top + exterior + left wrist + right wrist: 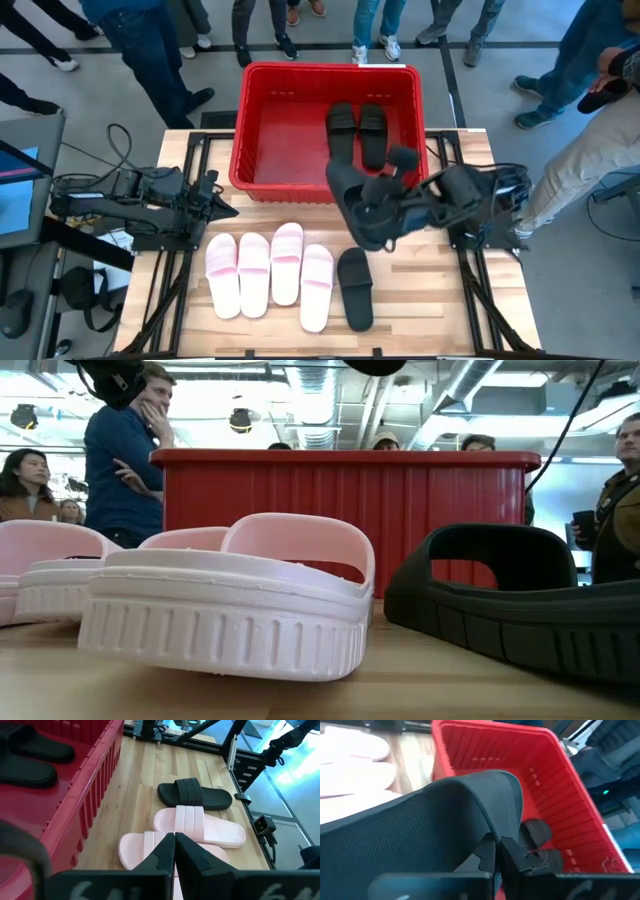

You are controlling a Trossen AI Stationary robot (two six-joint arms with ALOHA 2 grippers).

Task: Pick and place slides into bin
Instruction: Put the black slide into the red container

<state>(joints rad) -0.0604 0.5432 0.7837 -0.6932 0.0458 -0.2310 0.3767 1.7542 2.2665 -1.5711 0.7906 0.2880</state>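
High view showed, nearest, a row on the bench (190, 150): four pink slides (270, 268) side by side, with one black slide (355, 288) just right of them. Above that row, by the bin's near right corner, the right hand (385, 205) was clenched on a held black slide (352, 200), which hung tilted off the bench; the right wrist view showed its fingers (485, 851) pinched on the slide's edge, its dark sole filling the foreground, with the bin's inside beyond. On the left side of the bench the left hand (225, 208) waited, clenched on nothing, pointing toward the bin's near left corner; in its wrist view the fingertips met above the pink slides. Beyond both hands stood the red bin (250, 130) at the far edge of the bench, with two black slides (357, 130) lying side by side inside, toward its right half. Farther off, people's legs and shoes (150, 50) ringed the bench.
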